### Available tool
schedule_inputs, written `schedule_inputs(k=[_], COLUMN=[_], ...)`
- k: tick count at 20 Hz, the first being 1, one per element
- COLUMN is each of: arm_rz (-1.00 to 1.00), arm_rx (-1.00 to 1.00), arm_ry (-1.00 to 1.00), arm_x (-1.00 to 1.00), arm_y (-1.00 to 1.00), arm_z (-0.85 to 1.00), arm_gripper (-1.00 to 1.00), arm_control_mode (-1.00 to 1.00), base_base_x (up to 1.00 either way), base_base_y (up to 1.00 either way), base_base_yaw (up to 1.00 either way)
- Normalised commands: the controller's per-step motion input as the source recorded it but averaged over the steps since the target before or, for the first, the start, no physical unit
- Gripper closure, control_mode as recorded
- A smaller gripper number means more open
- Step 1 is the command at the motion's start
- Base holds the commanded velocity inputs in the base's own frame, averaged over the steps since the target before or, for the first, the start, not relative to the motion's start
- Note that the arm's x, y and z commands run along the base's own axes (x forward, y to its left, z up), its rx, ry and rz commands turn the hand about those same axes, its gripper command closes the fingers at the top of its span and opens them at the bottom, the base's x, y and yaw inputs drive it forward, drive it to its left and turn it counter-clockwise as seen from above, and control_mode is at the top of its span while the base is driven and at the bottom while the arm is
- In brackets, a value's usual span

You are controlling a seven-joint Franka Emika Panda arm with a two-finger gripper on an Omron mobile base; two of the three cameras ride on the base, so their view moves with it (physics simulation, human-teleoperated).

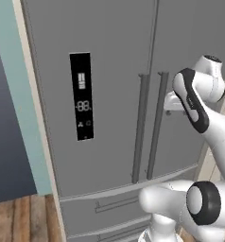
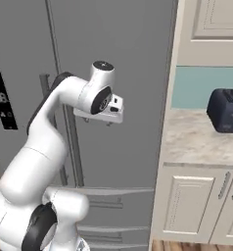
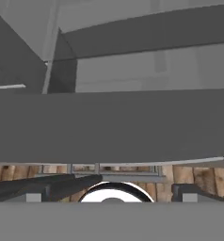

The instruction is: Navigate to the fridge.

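The tall grey fridge stands right in front of me, taking up most of the left base view. A narrow black display panel sits on its left door, and two long bar handles run down the middle. Drawers lie at the bottom. In the right base view the fridge spans the left and centre. My gripper hangs pointing down, just in front of the right door at handle height. In the hand view its fingertips stand far apart with nothing between them, above the drawer fronts.
Right of the fridge, a stone counter carries a dark toaster, with cream cabinets below and above. A teal wall strip and a dark wall border the fridge's left. The floor is wooden.
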Motion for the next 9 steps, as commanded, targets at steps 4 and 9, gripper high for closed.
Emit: schedule_inputs(k=[4,9], arm_rz=[0.0,0.0], arm_rx=[0.0,0.0], arm_ry=[0.0,0.0], arm_x=[0.0,0.0], arm_y=[0.0,0.0], arm_z=[0.0,0.0], arm_gripper=[-1.0,-1.0], arm_control_mode=[1.0,1.0], base_base_x=[0.02,0.18], base_base_y=[0.63,0.29], base_base_yaw=[-0.26,-0.14])
